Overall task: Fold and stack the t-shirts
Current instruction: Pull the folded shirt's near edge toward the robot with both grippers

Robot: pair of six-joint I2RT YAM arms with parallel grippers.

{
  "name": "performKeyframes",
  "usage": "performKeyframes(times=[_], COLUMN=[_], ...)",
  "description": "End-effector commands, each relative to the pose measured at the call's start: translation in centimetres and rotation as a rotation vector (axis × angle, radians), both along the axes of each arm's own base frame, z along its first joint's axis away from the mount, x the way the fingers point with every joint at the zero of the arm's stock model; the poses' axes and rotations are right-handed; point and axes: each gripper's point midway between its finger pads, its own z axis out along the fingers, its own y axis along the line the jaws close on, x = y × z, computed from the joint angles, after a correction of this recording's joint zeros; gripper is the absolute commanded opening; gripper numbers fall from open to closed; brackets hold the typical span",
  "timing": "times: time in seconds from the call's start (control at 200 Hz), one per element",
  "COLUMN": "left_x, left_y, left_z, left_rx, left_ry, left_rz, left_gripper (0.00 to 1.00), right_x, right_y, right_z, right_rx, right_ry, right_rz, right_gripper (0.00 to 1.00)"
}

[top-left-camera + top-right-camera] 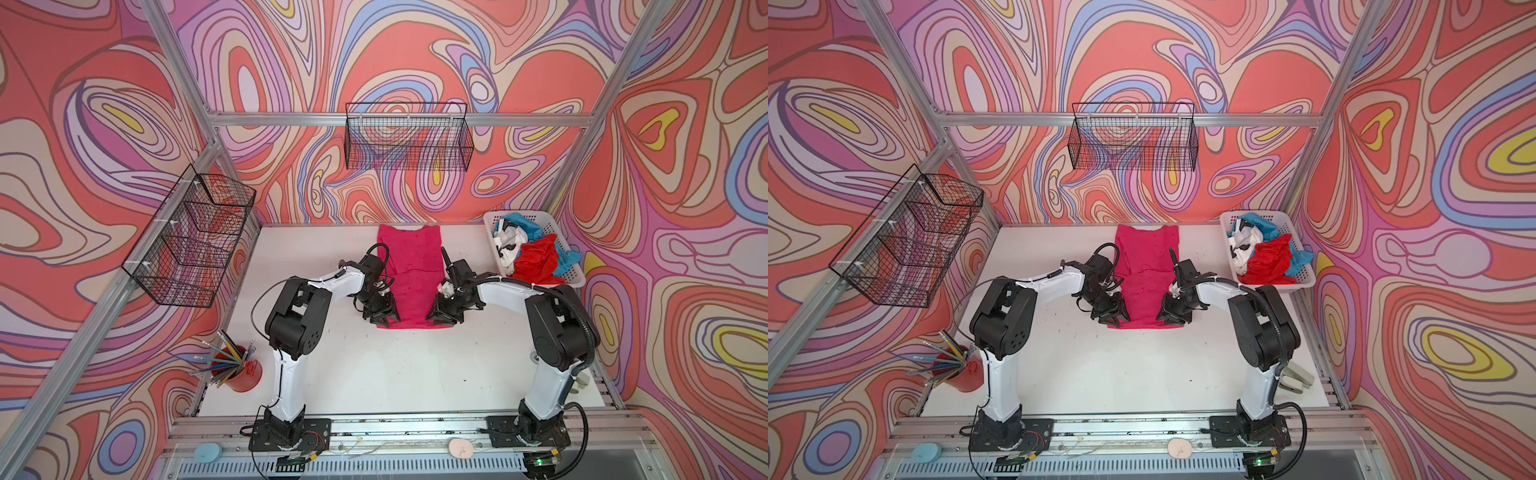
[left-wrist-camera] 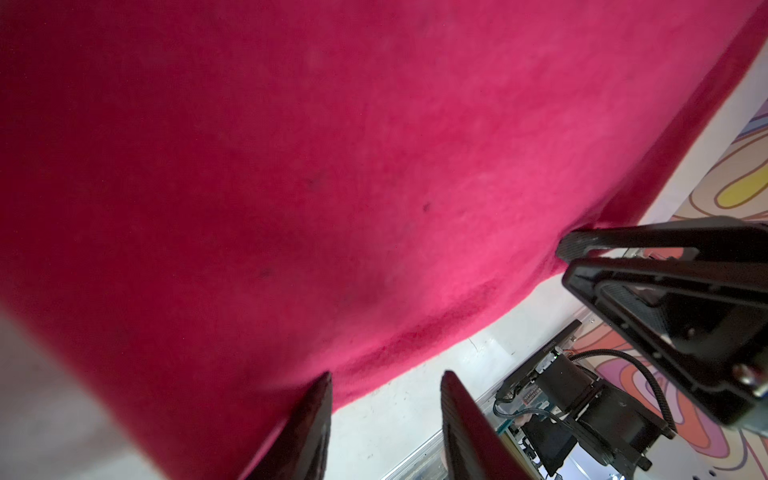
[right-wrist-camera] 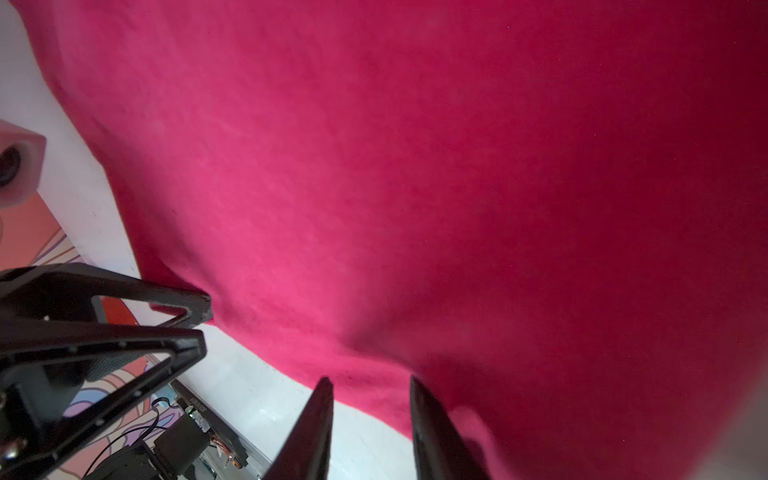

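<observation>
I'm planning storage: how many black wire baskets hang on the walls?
2. The left wire basket hangs on the left wall; the back wire basket hangs on the far wall, above the pink shirt. None appears hidden.

Swirly pink-orange patterned walls [image 1: 415,50] w/ silver alu frame bars [image 1: 291,119], black wire-mesh rectangular basket [image 1: 409,137] on back wall, flat white tabletop [image 1: 374,374].

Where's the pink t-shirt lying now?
In both top views the pink t-shirt lies flat toward the back wall, between the left gripper and right gripper, left of the white basket.
</observation>
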Motion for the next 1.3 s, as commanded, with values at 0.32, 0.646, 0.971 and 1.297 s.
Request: performKeyframes(times=[0.32, 0.646, 0.971, 1.297], left_x=[-5.8, -11.1, -11.4, -9.3], left_y=[3.3, 4.4, 4.1, 3.3], left_z=[-3.5, -3.0, -2.2, 0.9], left_rx=[0.138, 0.178, 0.169, 0.115], left_ry=[0.147, 0.227, 0.189, 0.041], left_rz=[-0.031, -0.067, -0.072, -0.028], left_gripper=[0.44, 0.44, 0.51, 0.59], right_x=[-5.0, -10.6, -11.7, -12.0], right_y=[-4.6, -5.4, -6.3, -7.5], right_z=[-2.9, -2.3, -1.9, -0.3], right_rx=[-0.146, -0.142, -0.171, -0.221], right_ry=[0.111, 0.177, 0.167, 0.110], right_rz=[-0.006, -0.056, -0.052, -0.057], right_gripper=[0.34, 0.34, 0.35, 0.38])
